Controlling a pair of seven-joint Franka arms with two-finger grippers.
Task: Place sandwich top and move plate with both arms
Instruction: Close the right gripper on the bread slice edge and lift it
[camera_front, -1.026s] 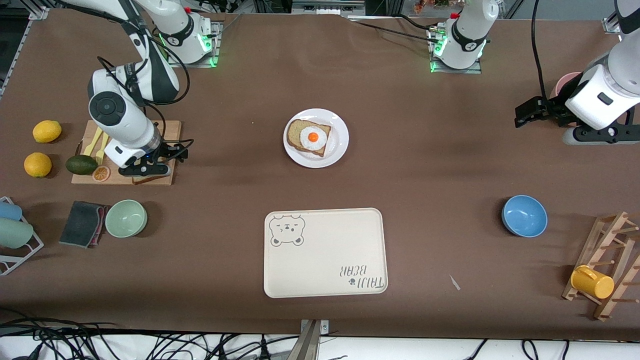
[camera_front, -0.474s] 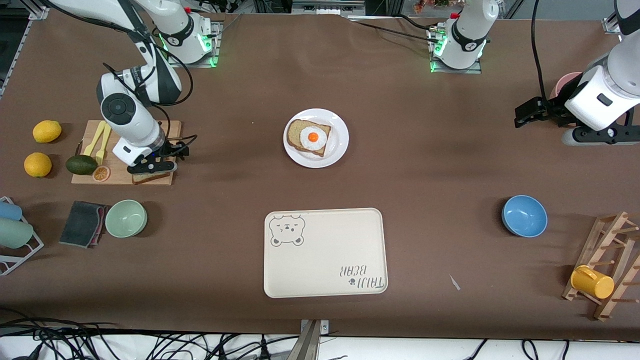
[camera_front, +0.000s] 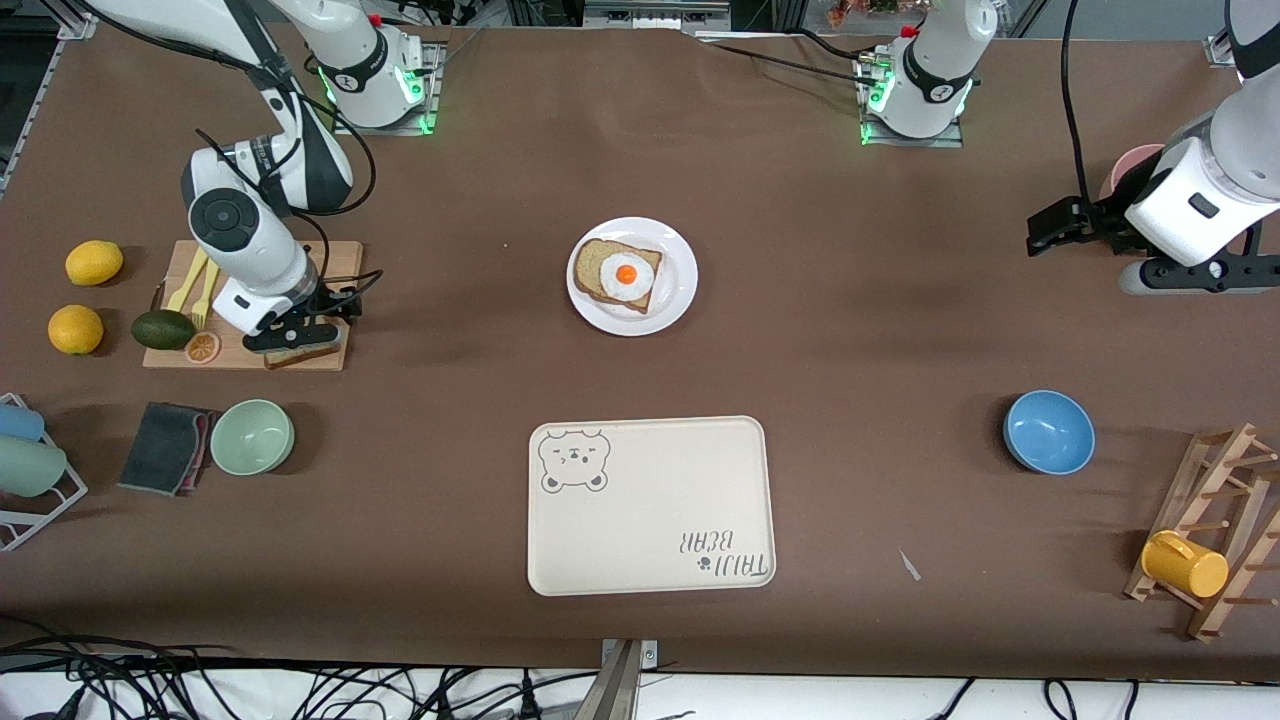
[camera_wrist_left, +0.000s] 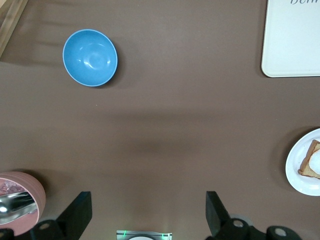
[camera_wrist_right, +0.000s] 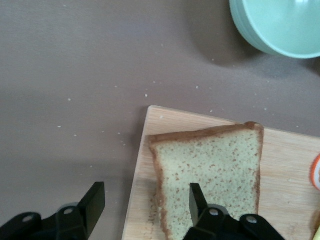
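Desk (camera_front: 850, 330): brown, wide, props spread out. I read the layout as staged, with ingredients at the right arm's end and the assembly spot mid-desk.

Tray (camera_front: 650, 505): cream, bear drawing, nearer the front camera than the plate; I judge it the likely drop-off for the two-arm carry.

Cutting board (camera_front: 255, 340): wooden, at the right arm's end, carrying fruit, yellow cutlery and the bread.

Plate (camera_front: 632, 276): white, mid-desk, holding the egg slice (camera_front: 618, 276), which awaits its lid.

Sandwich top (camera_wrist_right: 212, 172): lying flat on the board at the corner nearest the tray, one crust edge close to the board's edge, which gives a finger room to come in from the side.

Right gripper (camera_front: 295, 335): low over the board. In its wrist view the jaws stand fairly wide, one finger off the board's edge, one over the bread; nothing is clamped yet. I judge a grasp is being set up.

Left gripper (camera_wrist_left: 147, 215): waiting up over bare desk at its own end, jaws fully spread, holding nothing.
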